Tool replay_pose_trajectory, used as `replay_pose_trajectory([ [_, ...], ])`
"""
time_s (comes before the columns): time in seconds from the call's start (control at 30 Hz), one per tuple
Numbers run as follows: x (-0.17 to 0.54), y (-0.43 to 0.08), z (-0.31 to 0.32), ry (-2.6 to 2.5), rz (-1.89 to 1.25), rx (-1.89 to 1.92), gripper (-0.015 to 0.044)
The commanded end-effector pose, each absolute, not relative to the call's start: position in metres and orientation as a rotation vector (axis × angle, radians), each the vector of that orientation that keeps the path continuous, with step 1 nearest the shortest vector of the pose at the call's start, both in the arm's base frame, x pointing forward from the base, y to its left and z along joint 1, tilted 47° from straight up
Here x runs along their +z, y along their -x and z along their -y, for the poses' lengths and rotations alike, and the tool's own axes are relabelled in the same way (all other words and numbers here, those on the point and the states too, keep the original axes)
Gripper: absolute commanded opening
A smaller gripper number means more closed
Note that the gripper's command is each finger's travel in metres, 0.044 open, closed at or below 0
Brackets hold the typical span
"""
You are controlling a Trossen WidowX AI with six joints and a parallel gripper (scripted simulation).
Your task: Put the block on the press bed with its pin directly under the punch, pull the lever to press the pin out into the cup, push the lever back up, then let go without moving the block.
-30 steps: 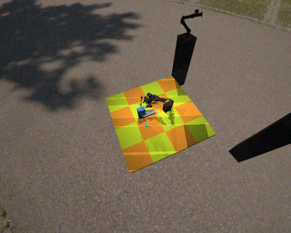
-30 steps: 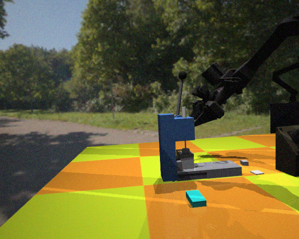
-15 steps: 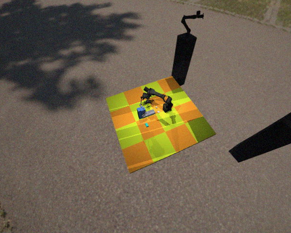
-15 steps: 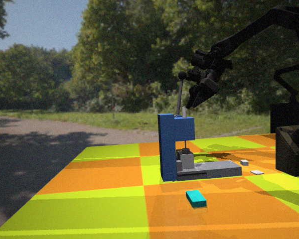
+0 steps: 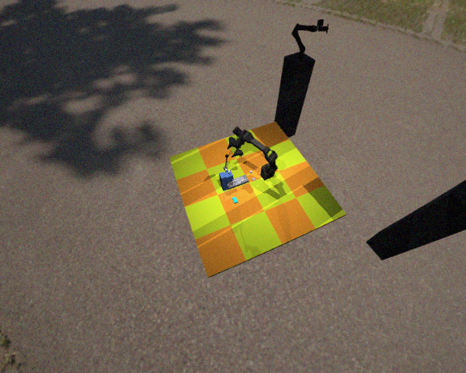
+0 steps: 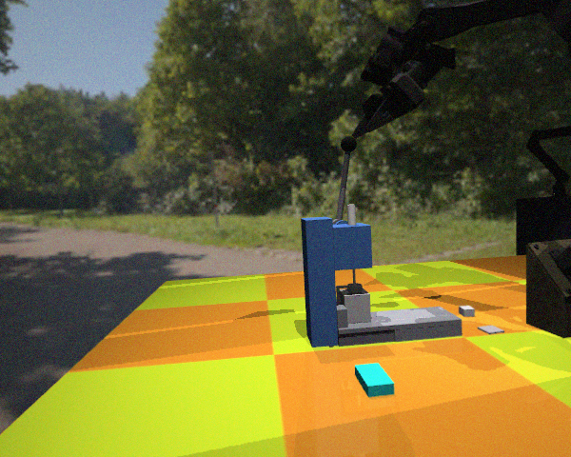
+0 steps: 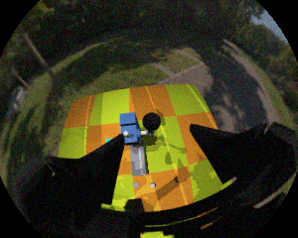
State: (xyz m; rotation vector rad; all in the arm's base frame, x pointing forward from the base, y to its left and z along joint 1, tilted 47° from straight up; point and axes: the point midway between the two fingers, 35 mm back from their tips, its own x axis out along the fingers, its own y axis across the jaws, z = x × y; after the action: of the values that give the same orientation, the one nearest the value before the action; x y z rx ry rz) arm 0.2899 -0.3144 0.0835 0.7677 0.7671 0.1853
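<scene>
Gripper (image 5: 234,149) (image 6: 354,136) (image 7: 157,133) open | wrist: knob (image 7: 151,121) between fingertips | exterior: block (image 6: 357,307) under punch (image 6: 353,276)

Checkered mat (image 5: 257,235) (image 6: 177,407) (image 7: 151,101) beneath blue press (image 5: 225,180) (image 6: 320,285) (image 7: 129,120) and cyan block (image 5: 234,200) (image 6: 374,379).

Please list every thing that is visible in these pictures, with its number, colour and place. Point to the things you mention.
mat (image 5: 257,236) (image 6: 177,403): 1, orange and lime, under the press
press (image 5: 226,179) (image 6: 319,285) (image 7: 129,120): 1, blue, on the mat
lever (image 5: 226,161) (image 6: 344,184): 1, dark with black knob, up from the press
bed (image 5: 241,180) (image 6: 423,322) (image 7: 139,159): 1, grey, at the press foot
block (image 6: 357,308): 1, grey, on the bed
bar (image 5: 234,200) (image 6: 373,378): 1, cyan, on the mat
small pieces: 2, pale grey, beyond the bed end
pillars: 2, black, off the mat or at its edge, arms on top
trees, grass, pavement: around
arm (image 5: 257,143) (image 6: 472,17): 1, black
hand (image 5: 233,148) (image 6: 357,135) (image 7: 157,133): 1, black, open near the knob
</scene>
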Motion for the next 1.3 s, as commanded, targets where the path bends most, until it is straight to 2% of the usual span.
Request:
replay_pose_trajectory([
  [0.0,0.097,-0.283,0.321,-0.796,-0.775,0.212,0.044],
  [1.27,0.067,-0.324,0.298,-0.794,-0.774,0.211,0.044],
])
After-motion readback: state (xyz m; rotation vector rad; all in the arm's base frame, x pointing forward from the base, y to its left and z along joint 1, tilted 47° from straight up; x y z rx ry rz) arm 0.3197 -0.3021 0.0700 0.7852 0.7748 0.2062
